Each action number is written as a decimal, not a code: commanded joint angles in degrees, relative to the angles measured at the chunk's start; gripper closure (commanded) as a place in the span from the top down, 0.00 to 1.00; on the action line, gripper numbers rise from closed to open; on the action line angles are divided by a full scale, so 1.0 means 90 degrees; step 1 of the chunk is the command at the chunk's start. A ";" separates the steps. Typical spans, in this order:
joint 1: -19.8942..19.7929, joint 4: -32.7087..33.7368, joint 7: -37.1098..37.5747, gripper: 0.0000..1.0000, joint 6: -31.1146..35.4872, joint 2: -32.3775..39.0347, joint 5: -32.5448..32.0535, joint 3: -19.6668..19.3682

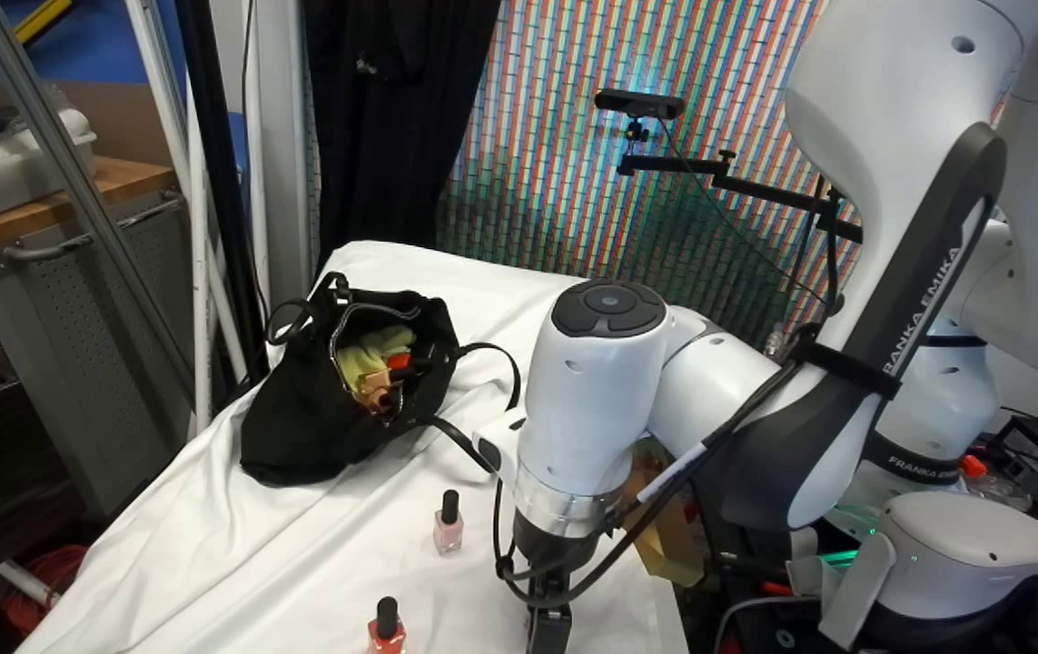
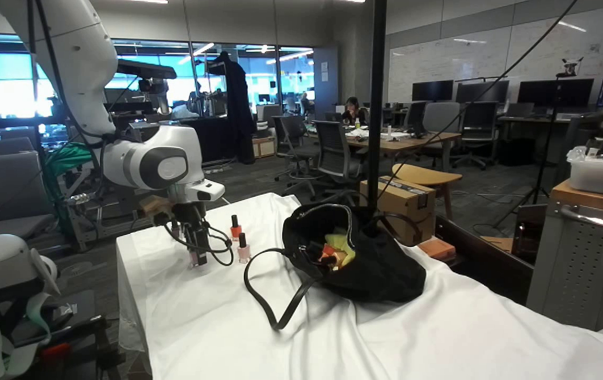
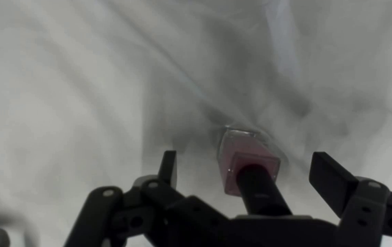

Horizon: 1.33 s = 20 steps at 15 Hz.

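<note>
My gripper (image 3: 244,163) points down at the table, its fingers spread wide. Between them, touching neither finger, stands a pink nail polish bottle (image 3: 230,168) with a black cap (image 3: 262,192). The cap's top is hidden under the gripper body in the wrist view. In an exterior view the gripper (image 2: 199,258) largely covers this bottle. Nearby are a pale pink bottle (image 1: 449,536) and an orange-red bottle (image 2: 236,231), both upright with black caps. A black bag (image 1: 301,436) lies with its mouth open, showing yellow-green cloth (image 1: 373,350) and small bottles inside.
White wrinkled cloth (image 2: 238,322) covers the table. The bag's strap (image 2: 275,316) loops out across the cloth toward the bottles. A cardboard-coloured object (image 1: 664,536) is by the table edge behind the arm. A cable hangs in a loop beside the gripper.
</note>
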 commanded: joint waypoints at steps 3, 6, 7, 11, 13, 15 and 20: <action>0.0168 0.0084 -0.0149 0.84 0.0065 0.0116 0.0180 -0.0130; 0.0185 0.0084 -0.0140 0.60 0.0053 0.0110 0.0169 -0.0139; 0.0195 0.0083 -0.0132 0.54 0.0054 0.0106 0.0159 -0.0147; 0.0238 0.0090 -0.0089 0.27 0.0026 0.0100 0.0126 -0.0194; 0.0263 0.0088 -0.0070 0.15 -0.0008 0.0077 0.0113 -0.0216; 0.0278 0.0091 -0.0109 0.15 -0.0120 0.0033 0.0105 -0.0220; 0.0271 0.0044 -0.0155 0.15 -0.0517 -0.0301 0.0005 -0.0284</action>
